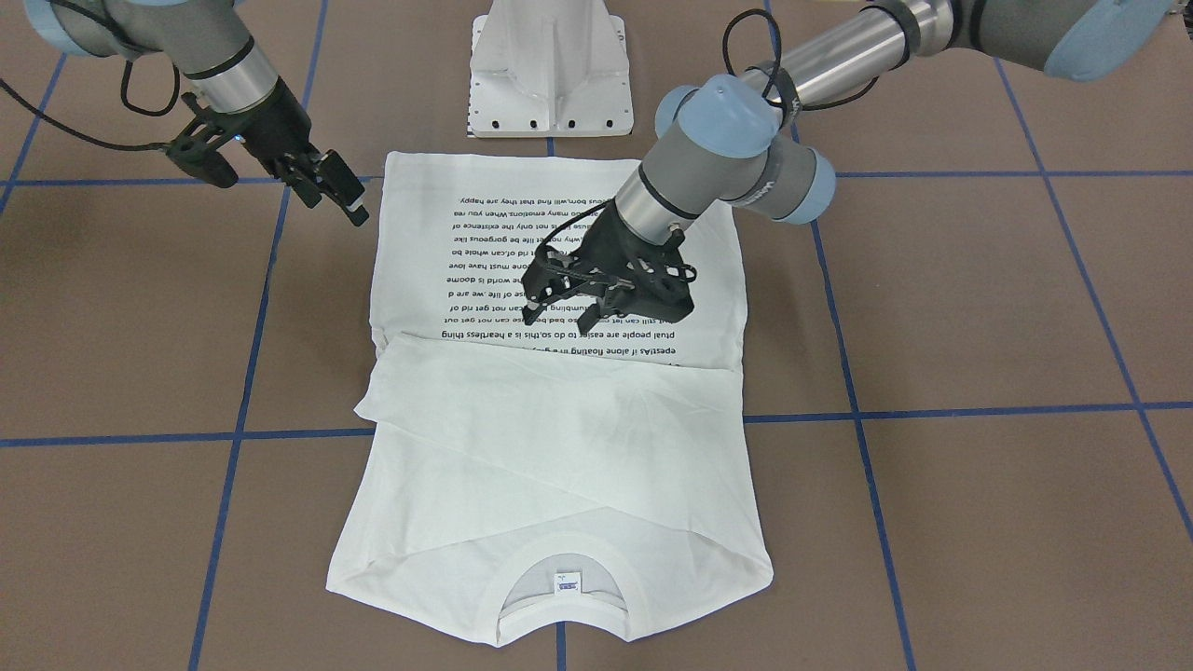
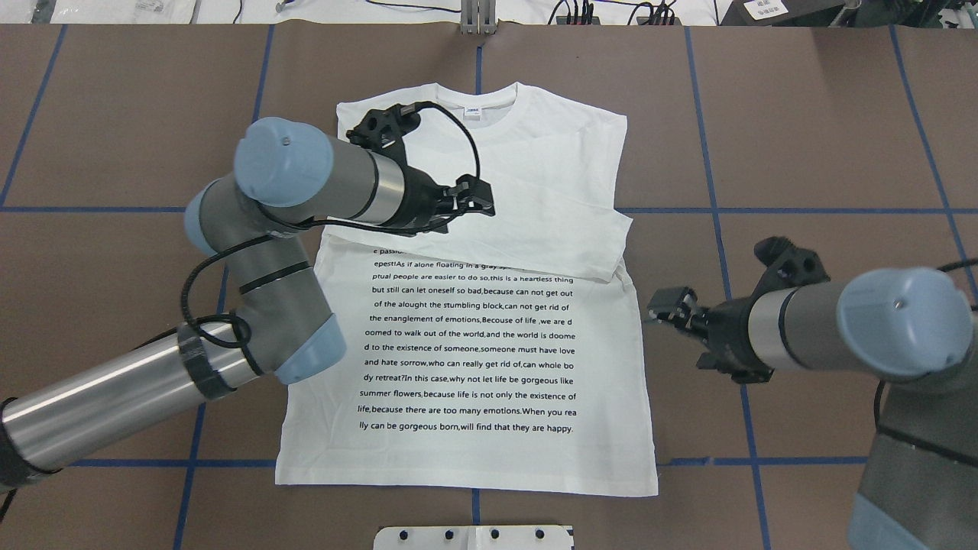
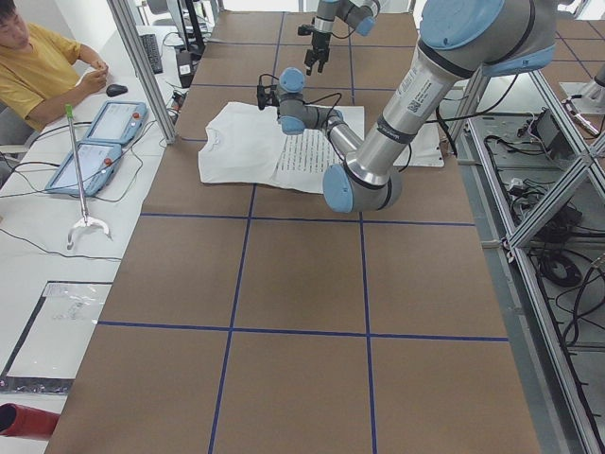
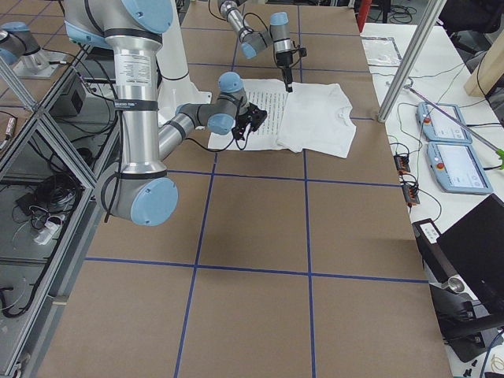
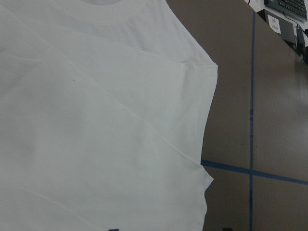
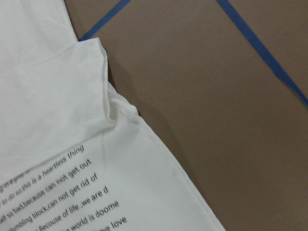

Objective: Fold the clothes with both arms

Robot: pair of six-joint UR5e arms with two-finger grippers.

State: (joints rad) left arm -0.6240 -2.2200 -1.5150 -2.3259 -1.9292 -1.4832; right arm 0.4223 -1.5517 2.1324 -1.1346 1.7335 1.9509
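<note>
One T-shirt (image 2: 489, 344); two claws: left claw (image 2: 475, 200) above, right claw (image 2: 663, 305) beside.

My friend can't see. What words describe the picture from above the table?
A white T-shirt with black printed text lies flat on a brown table, sleeves folded across its chest. The left gripper hovers over the fold; the right gripper hangs beside the shirt.

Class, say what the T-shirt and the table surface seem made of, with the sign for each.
T-shirt: probably soft matte cotton knit; it creases, folds flat and has a ribbed collar. Table surface: matte brown, perhaps paperboard or mat; no gloss, blue tape lines.
</note>
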